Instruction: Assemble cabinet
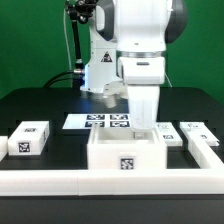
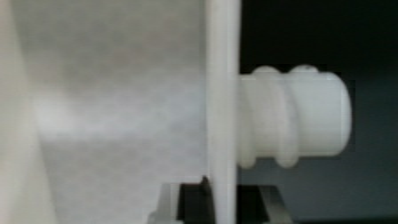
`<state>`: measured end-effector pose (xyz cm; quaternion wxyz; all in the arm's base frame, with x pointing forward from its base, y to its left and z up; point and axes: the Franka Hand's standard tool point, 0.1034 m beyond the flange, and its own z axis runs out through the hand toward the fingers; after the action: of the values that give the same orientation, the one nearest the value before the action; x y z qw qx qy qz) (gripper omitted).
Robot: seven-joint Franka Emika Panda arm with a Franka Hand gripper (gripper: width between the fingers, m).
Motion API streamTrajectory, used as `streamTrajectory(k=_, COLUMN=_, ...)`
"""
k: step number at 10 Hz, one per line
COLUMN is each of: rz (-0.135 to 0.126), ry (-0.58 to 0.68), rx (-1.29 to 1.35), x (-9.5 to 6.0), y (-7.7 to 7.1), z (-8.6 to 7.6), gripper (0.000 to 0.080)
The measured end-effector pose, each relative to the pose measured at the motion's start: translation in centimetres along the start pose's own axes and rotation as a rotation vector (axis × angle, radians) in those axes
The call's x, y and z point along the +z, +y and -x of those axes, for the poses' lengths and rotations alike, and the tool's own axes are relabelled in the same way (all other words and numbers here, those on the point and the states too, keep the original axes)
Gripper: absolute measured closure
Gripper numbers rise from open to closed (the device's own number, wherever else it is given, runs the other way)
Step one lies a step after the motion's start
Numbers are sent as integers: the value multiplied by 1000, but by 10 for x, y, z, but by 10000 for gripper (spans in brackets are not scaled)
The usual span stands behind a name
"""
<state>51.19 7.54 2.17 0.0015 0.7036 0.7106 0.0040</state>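
Observation:
The cabinet shell [image 1: 124, 156], a white open-topped box with a tag on its front, stands at the table's front centre. My gripper [image 1: 141, 88] is directly above it, shut on the shell's own back wall. In the wrist view my gripper [image 2: 222, 206] clamps the wall's thin edge [image 2: 222, 100] between dark fingers [image 2: 183, 206]. A ribbed white peg [image 2: 302, 112] sticks out of the wall's side.
A tagged white block [image 1: 28, 138] lies at the exterior view's left. Two more white tagged pieces [image 1: 197, 131] [image 1: 170, 134] lie at the right. The marker board [image 1: 107, 122] is behind the shell. A long low white rail [image 1: 60, 182] runs along the front.

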Motion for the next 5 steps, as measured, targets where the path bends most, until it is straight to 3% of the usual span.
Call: streamTrajectory(k=5, rz=16, ry=26, rx=-11, x=0, y=8, z=-43, gripper=771)
